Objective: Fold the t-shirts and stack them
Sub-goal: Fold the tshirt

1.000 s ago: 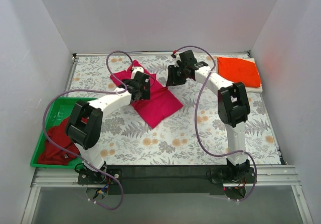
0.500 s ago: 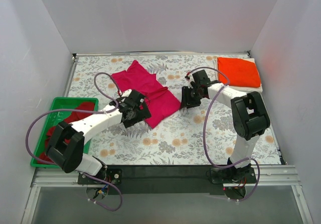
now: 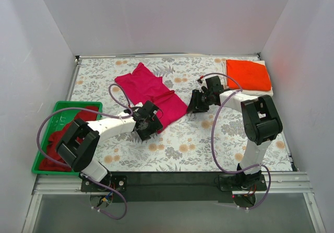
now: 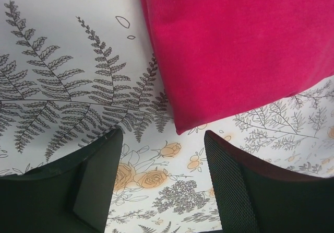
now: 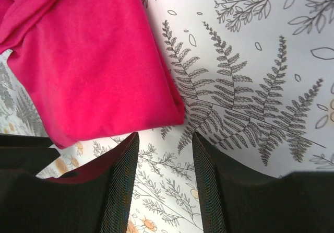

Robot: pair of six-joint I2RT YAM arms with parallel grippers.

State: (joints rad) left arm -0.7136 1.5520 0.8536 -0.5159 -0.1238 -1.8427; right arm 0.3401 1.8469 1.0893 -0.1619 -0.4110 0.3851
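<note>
On the flower-printed table (image 3: 209,144), the top view alone shows all the cloth. The magenta-pink t-shirt (image 3: 151,89) lies in the middle as a long folded band. The darker red t-shirt (image 3: 55,152) is crumpled in the green tray (image 3: 62,106) at the left, and the orange-red t-shirt (image 3: 248,74) is folded square at the far right. The wrist views show the fingers. The left gripper (image 4: 163,144) stands wide and holds nothing, just before a corner of the soft pink shirt. The right gripper (image 5: 164,141) stands narrower, also empty, near another corner.

Lab test booth: white walls (image 3: 156,13), floral-print table (image 3: 198,145).
</note>
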